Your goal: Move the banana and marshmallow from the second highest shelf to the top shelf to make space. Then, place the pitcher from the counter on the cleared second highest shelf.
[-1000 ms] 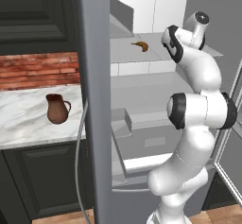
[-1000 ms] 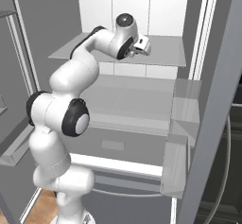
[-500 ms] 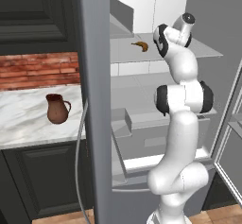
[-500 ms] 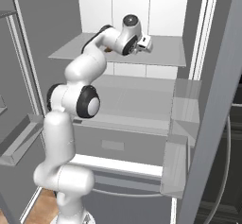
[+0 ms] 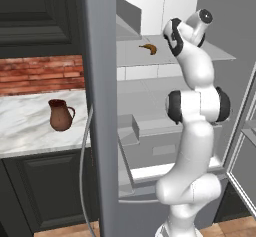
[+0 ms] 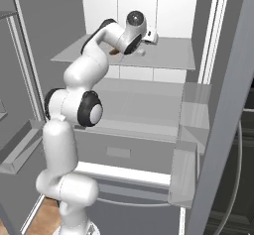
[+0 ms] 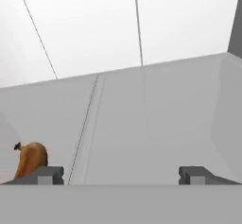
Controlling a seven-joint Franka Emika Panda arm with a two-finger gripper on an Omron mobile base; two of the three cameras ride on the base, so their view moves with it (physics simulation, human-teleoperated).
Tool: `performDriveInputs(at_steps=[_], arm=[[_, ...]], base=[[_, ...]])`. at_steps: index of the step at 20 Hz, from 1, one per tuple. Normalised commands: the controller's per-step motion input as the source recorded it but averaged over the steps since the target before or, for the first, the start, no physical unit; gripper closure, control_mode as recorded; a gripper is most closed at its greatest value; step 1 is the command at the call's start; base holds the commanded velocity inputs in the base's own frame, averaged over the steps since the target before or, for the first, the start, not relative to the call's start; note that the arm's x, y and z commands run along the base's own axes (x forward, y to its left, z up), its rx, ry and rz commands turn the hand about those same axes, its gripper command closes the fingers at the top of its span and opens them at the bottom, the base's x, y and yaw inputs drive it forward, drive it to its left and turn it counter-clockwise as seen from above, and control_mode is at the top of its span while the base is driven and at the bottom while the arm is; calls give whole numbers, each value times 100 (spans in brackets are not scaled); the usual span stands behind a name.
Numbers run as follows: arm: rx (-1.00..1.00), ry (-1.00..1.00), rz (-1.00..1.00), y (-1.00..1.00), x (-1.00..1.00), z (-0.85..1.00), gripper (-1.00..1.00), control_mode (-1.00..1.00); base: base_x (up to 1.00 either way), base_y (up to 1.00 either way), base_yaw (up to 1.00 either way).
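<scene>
One pitcher (image 5: 61,115) stood on the counter (image 5: 25,131) near its right edge, the banana (image 5: 148,48) lay mid-shelf, and the gripper (image 7: 122,175), jaws apart and empty, needed shifting leftward to straddle the banana squarely before closing.

The banana (image 5: 148,49) was orange-yellow with brownish tips, the pitcher (image 5: 60,115) reddish-brown, the counter (image 5: 25,126) white marble veined grey, and the brick wall (image 5: 40,74) red.

One banana (image 5: 148,49), one pitcher (image 5: 59,115).
</scene>
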Motion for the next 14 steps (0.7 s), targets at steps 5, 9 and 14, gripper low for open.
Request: performDriveInputs(at_steps=[5,9,14], arm=[[-22,-11,0,22,-100,-4,-100,-100],[-14,0,0,4,-100,0,-100,-100],[0,0,0,1,-100,0,-100,-100]], base=[[0,0,0],[0,0,0],[0,0,0]])
